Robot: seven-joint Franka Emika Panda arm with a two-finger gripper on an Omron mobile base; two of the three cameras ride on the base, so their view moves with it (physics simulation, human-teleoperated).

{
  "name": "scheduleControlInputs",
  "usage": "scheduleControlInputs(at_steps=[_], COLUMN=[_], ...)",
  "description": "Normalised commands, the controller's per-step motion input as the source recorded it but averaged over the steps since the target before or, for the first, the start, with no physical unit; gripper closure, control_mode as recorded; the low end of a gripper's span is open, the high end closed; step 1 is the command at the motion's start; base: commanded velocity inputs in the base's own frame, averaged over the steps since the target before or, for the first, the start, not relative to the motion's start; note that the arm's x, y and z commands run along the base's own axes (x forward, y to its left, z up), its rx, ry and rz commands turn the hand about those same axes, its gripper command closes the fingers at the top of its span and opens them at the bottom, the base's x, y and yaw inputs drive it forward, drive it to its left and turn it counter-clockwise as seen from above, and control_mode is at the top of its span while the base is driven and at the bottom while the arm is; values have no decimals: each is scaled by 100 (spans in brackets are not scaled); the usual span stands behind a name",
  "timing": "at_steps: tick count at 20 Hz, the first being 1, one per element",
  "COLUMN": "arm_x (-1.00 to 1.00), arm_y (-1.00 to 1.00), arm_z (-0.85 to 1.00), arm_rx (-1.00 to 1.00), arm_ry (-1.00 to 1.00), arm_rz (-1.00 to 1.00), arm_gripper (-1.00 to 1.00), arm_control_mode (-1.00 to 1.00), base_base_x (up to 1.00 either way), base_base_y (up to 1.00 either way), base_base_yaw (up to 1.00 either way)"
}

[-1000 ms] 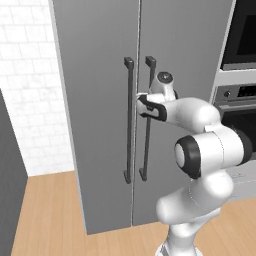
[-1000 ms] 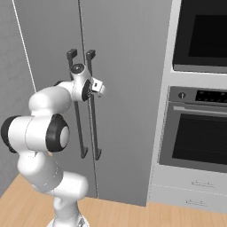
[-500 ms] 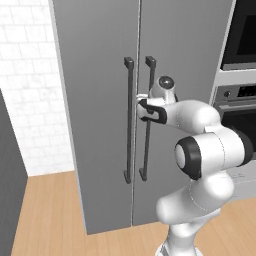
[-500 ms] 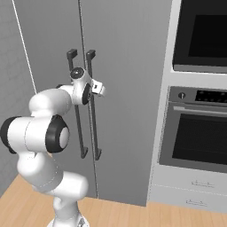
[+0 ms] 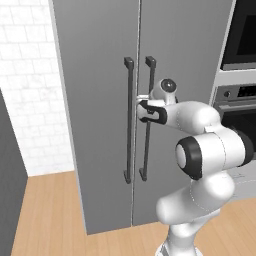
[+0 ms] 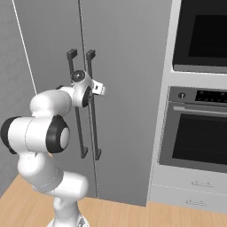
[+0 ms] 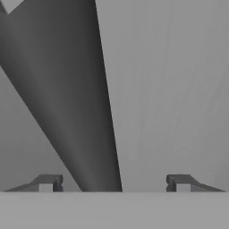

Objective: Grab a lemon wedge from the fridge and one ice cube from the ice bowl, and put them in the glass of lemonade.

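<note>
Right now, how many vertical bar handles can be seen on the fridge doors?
2. The left handle is on the left door, beside the centre seam; the right handle is on the right door, just across that seam. The open gripper is at them.

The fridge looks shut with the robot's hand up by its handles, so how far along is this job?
Nothing is done yet: both doors of the fridge are closed. In hand: the gripper is at the right door's handle, fingers apart with the bar between them, not clamped. Left: pull the door open, fetch the lemon wedge, fetch an ice cube, and drop both in the lemonade.
</note>
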Motion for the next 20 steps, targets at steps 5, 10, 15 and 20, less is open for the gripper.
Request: scheduleControlInputs(at_steps=[5, 10, 15, 20], arm_x=[27, 15, -12, -38], arm_y=[0, 0, -18, -54], arm_z=[0, 0, 0, 1], arm_rx=[0, 0, 0, 5], arm_ry=[0, 0, 0, 0], arm_rz=[1, 0, -4, -12], arm_gripper=[100, 100, 100, 100], arm_control_mode=[-100, -100, -100, -100], base_base_x=[0, 0, 0, 0], base_base_y=[0, 0, 0, 0], base_base_yaw=[0, 0, 0, 0])
